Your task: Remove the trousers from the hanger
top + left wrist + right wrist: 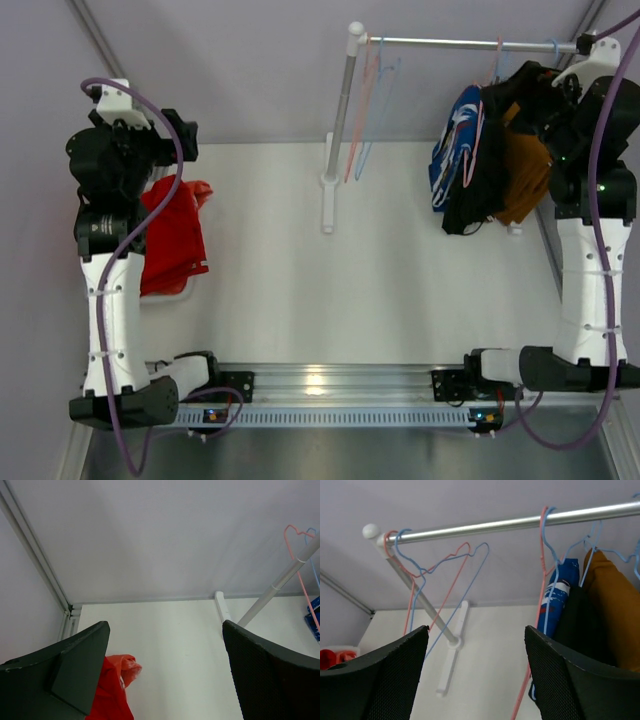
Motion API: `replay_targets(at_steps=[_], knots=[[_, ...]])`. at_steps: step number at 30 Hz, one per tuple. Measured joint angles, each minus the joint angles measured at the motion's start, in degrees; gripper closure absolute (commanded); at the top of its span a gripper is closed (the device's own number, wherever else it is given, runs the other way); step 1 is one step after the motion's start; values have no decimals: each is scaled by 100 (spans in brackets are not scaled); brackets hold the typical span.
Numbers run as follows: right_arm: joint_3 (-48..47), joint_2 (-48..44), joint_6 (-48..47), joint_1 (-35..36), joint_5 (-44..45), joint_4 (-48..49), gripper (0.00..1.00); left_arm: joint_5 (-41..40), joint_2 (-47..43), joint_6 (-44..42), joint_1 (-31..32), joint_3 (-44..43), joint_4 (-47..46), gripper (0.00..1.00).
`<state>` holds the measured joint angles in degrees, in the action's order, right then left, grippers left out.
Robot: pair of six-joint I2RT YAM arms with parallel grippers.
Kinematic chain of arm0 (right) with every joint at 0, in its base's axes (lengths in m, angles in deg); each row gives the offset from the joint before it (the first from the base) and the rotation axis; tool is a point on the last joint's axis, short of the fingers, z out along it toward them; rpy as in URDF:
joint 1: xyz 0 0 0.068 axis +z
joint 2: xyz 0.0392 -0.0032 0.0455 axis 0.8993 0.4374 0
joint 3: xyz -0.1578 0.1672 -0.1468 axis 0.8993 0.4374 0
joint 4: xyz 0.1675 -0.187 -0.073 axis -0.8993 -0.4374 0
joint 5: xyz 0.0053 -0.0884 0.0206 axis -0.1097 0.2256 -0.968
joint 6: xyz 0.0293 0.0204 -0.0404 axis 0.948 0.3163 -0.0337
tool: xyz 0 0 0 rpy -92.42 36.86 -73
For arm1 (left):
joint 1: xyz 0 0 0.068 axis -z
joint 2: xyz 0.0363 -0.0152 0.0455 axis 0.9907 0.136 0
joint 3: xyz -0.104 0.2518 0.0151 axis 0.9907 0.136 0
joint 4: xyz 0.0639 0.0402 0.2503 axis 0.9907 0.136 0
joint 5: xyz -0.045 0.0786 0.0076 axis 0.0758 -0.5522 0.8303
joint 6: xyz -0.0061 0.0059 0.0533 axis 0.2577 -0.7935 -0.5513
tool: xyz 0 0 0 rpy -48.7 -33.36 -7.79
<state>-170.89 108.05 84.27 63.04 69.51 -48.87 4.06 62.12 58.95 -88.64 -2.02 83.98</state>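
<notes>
Top external view, entries from largest to smallest.

1. White flat worktop [400, 300]. It carries everything below.
2. Silver metal rail [450, 42] on white posts, running along the far edge.
3. Three pairs of soft trousers hang at the rail's right end, near the far right corner. They are the brown cloth trousers [524, 180], the black cloth trousers [485, 190] and the blue-and-white patterned trousers [455, 150]. Each is folded over its hanger, with the long axis hanging straight down. They press side by side, blue-and-white nearest the middle of the rail and brown outermost.
4. Plain red cloth trousers [172, 240], crumpled at the left edge with an orange-red cloth piece [200, 190] touching them. We judge these two already off their hangers.
5. Thin pink and blue wire hangers [541, 565] carrying item 3.
6. Empty pink and blue wire hangers [364, 100], bunched at the rail's left end.
7. Right gripper [476, 635]. Its fingers are spread wide and hold nothing. The hung trousers lie ahead and to the right of them, close by. We judge this arm far the nearer for the next pull.
8. Left gripper [165, 630]. Its fingers are fully apart and empty above the red heap, well apart from the rail.
</notes>
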Motion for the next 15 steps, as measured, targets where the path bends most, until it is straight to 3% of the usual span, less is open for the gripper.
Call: replay_targets(at_steps=[7, 15], knots=[[-55, 678, 319, -254, -203, -404, 38, -118, 0, -24, 81, 7, -63, 1], [-50, 1484, 590, -295, -186, -605, 41, -208, -68, -125, 160, 15, -59, 1]])
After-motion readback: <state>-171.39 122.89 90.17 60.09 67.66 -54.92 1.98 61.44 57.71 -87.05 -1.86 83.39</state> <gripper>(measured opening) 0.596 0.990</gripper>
